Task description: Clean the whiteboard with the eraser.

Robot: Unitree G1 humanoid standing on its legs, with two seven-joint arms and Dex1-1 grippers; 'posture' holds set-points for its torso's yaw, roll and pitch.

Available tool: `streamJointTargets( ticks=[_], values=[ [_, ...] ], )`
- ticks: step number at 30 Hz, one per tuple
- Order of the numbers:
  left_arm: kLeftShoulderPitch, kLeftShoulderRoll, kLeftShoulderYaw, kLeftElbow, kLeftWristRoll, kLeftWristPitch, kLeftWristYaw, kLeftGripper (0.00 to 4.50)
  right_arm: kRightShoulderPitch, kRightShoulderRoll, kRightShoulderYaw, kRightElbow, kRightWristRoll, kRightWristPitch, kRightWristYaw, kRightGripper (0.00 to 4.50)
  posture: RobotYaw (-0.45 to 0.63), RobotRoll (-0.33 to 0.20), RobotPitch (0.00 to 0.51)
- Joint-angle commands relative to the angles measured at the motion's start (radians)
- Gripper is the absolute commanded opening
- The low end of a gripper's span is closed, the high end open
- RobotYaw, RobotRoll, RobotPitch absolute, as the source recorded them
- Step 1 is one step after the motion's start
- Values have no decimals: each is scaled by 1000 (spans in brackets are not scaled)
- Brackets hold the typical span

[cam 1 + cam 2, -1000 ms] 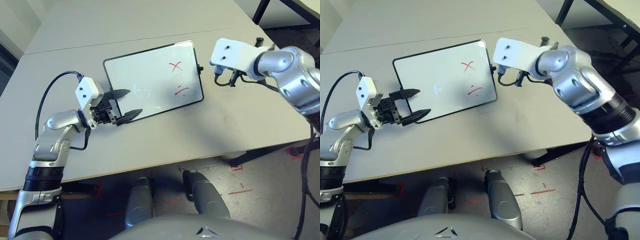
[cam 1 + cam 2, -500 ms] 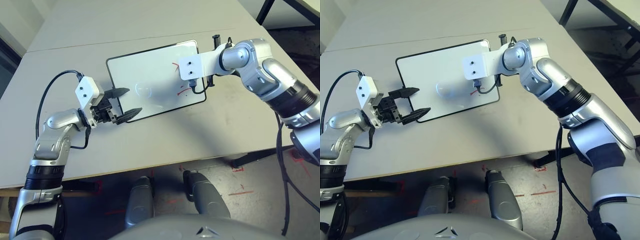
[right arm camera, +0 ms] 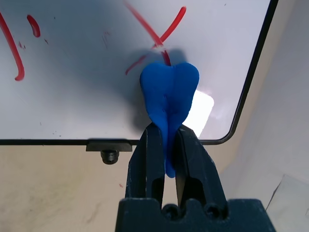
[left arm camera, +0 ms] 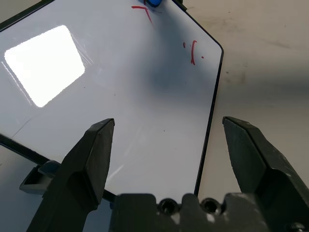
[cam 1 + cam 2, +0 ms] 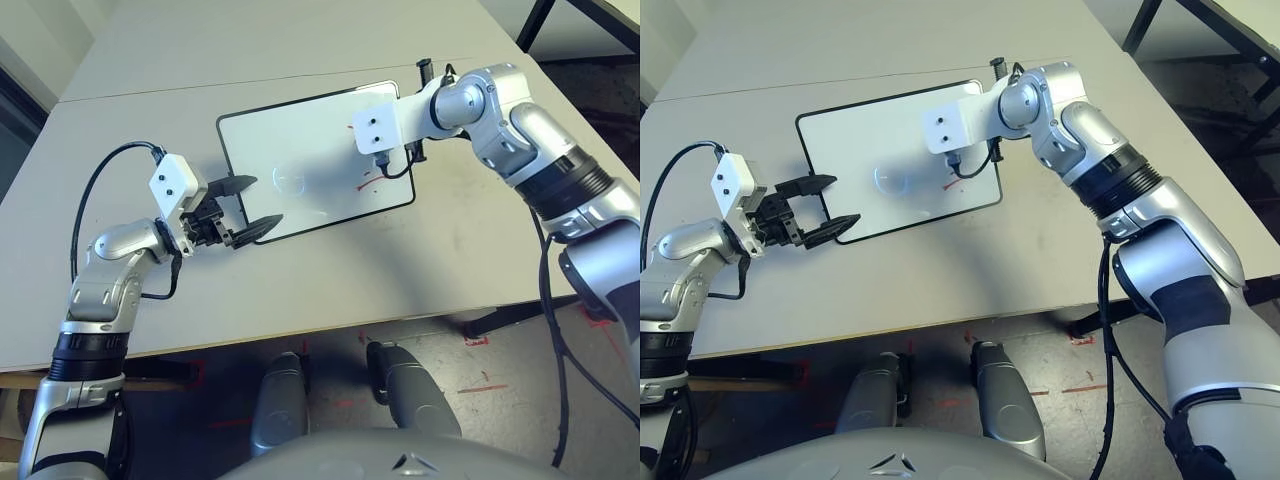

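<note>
From the head camera, the right gripper (image 5: 383, 165) reaches over the far right of the glossy, black-framed whiteboard (image 5: 300, 160) on the matte table (image 5: 330, 280); the left gripper (image 5: 248, 205) straddles its near left corner, fingers spread. The left wrist view shows that corner unclamped, so the board may slide. In the right wrist view, fingers pinch the soft blue eraser (image 3: 169, 94) at the red cross (image 3: 154, 36); squeezed, it could twist free.

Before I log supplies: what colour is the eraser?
Bright blue: the eraser, pinched in the right end effector, shows best in the right wrist view.
</note>
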Motion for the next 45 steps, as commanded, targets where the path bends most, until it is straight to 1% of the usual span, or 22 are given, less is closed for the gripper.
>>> streamJointTargets(
  ticks=[1, 7, 19, 29, 36, 45],
  values=[
    [10, -2, -4, 1, 12, -6, -1, 4500, -6, 2, -21, 29, -27, -16, -5, 107, -96, 0, 117],
    [8, -3, -6, 3, 13, -6, -1, 4500, 0, 30, -23, 58, -59, -35, -15, 107, -96, 0, 121],
    [18, -2, -1, -7, 12, -4, 6, 4500, -38, 144, -19, 140, -91, -67, -48, 104, -79, 0, 121],
    [30, -8, -2, -23, 6, -1, 20, 4500, -50, 197, -21, 128, -98, -76, -32, 96, -73, 0, 122],
    [25, -16, -6, -20, 8, -4, 22, 4500, -36, 173, -18, 126, -120, -80, -21, 96, -81, 0, 119],
    [9, -27, -14, -1, 14, -14, 18, 4500, 13, 85, -12, 107, -158, -87, 11, 93, -93, 0, 119]
  ],
)
